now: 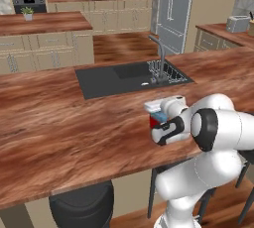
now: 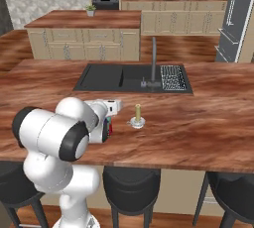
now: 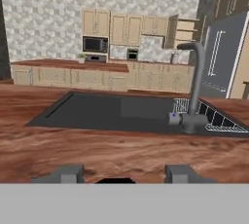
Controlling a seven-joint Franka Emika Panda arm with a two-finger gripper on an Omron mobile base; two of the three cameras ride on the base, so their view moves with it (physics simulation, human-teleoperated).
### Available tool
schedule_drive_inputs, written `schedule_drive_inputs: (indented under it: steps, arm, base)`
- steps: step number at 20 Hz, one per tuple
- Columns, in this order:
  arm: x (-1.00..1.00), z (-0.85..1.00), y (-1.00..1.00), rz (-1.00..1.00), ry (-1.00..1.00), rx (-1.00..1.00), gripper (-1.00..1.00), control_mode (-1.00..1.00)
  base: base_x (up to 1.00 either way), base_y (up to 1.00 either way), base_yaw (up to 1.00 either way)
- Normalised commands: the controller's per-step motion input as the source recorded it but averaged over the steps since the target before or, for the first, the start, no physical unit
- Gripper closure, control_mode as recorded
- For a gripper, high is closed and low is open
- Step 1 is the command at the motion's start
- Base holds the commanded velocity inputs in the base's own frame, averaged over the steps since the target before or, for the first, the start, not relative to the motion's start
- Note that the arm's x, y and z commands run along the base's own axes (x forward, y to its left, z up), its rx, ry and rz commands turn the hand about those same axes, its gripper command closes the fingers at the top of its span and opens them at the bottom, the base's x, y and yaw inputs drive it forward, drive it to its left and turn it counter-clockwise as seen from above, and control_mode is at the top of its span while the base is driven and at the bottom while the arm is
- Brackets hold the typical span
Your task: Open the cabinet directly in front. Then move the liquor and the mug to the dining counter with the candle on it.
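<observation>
liquor between open gripper fingers

White arm's hand over a red-and-blue liquor bottle on the wood counter, near a black sink.

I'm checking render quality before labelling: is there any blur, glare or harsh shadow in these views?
Left base view: the liquor looks soft and pixelated behind the arm. Right base view: even light, no glare on the dining counter, candle readable. Hand view: background cabinets slightly blurred, no harsh shadows.
</observation>
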Motion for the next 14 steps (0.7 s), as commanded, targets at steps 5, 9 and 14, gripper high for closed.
schedule_drive_inputs:
  steps: [5,9,14]
  arm:
    - [0.01,0.45,0.00,-0.04,0.02,0.00,-1.00,-1.00]
    - [-0.02,0.89,0.00,-0.05,0.02,0.00,-1.00,-1.00]
    - [-0.43,1.00,0.00,-0.03,0.09,0.03,-1.00,-1.00]
  base:
    - [0.00,0.00,0.00]
    - [0.00,0.00,0.00]
    - [0.00,0.00,0.00]
